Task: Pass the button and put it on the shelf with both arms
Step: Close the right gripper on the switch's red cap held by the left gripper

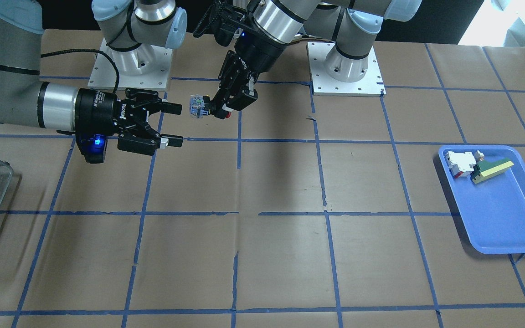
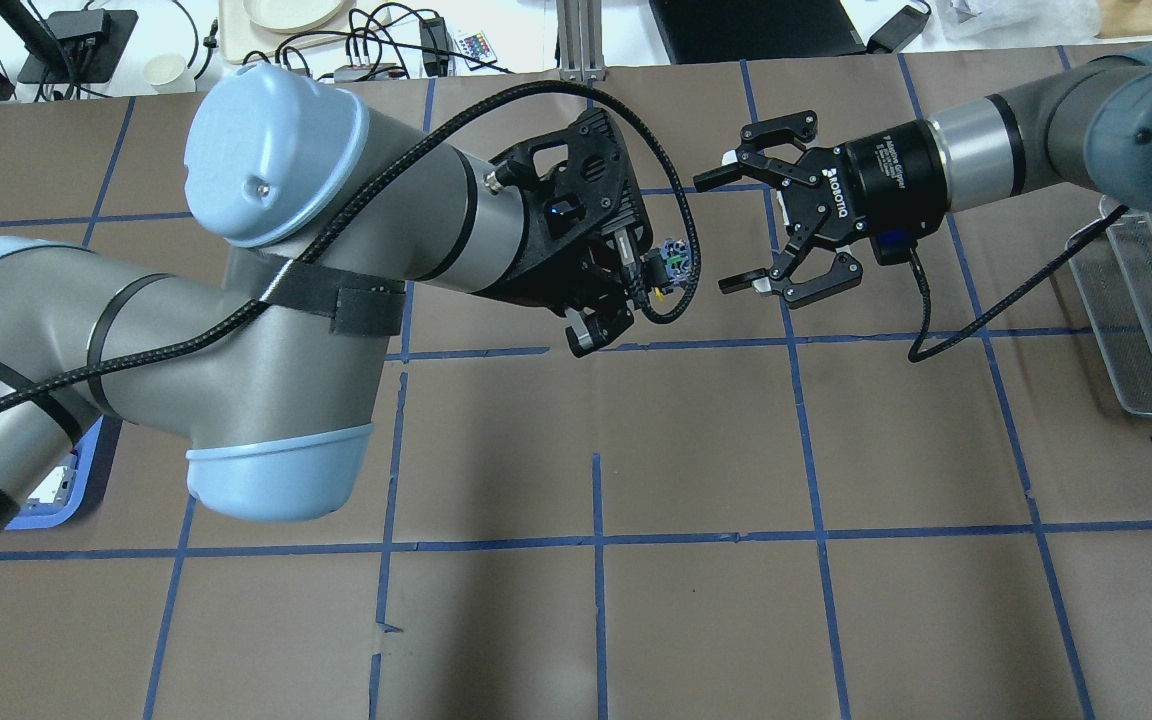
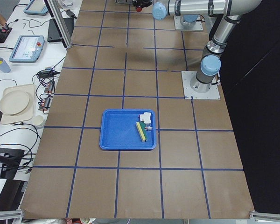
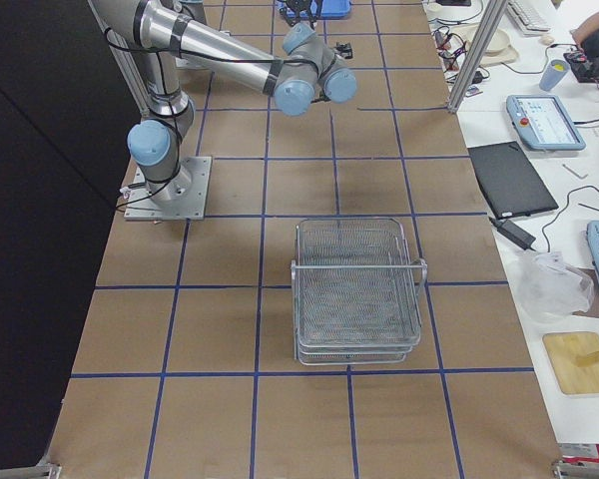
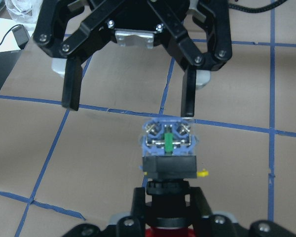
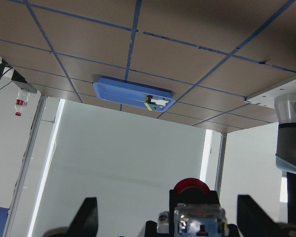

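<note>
One red-capped cylindrical button (image 5: 168,168), silvery rounded wire-mesh shelf (image 4: 357,294)

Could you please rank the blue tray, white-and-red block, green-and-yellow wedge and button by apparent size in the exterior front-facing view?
1. blue tray
2. green-and-yellow wedge and white-and-red block: near alike, so unranked
3. button, partly hidden in the left gripper

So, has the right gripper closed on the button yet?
No, the right gripper is open with its fingers spread, just short of the button, which the left gripper grips at its red-capped end.
</note>
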Motion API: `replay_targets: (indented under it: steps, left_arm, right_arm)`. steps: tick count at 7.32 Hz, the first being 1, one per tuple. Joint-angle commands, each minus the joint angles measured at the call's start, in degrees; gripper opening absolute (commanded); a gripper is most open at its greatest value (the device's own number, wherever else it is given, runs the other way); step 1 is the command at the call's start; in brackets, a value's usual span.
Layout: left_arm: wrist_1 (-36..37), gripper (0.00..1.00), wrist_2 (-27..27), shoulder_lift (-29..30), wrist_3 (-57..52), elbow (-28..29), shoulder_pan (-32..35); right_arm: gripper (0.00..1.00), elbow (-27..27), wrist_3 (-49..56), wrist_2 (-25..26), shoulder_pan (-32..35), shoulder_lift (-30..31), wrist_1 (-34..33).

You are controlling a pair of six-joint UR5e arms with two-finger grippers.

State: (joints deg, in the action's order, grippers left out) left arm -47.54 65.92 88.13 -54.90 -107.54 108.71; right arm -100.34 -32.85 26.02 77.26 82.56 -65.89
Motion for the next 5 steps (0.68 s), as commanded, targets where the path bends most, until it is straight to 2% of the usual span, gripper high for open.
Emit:
replay_targets:
  steps: [1, 5]
  left_arm:
    - [-0.1, 0.14, 0.0, -0.1, 0.3, 0.0, 0.0]
    - [-0.2, 0.14, -0.7, -0.3, 0.6, 0.1, -0.3]
  right_arm:
    - [0.99, -0.2, -1.3, 0.2, 0.4, 1.5, 0.2]
    - [0.99, -0.3, -2.0, -0.4, 3.0, 2.0, 0.2]
